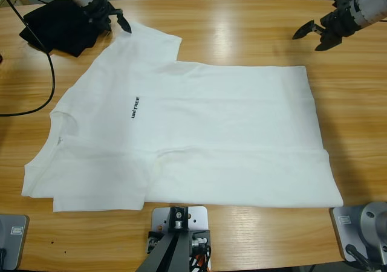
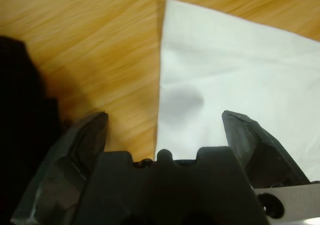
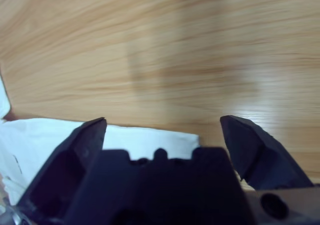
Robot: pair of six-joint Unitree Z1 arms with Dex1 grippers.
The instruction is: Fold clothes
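Note:
A large white T-shirt [image 1: 199,133] lies spread flat on the wooden table, neck to the left and hem to the right, with small dark chest lettering [image 1: 133,107]. A black garment [image 1: 57,24] sits crumpled at the far left corner. My left gripper [image 1: 115,23] hangs open over the upper sleeve's edge, between the sleeve and the black garment. Its wrist view shows the white sleeve [image 2: 240,70] and the black garment [image 2: 20,115] on either side of the left gripper [image 2: 165,119]. My right gripper [image 1: 308,40] stands open above bare wood beyond the shirt's far right corner. The right wrist view has the shirt [image 3: 40,135] low behind the right gripper [image 3: 164,121].
A black cable [image 1: 48,72] curves across the table's left end beside the shirt's collar. Bare wood [image 1: 242,36] runs along the far side between the two arms and down the right end past the hem.

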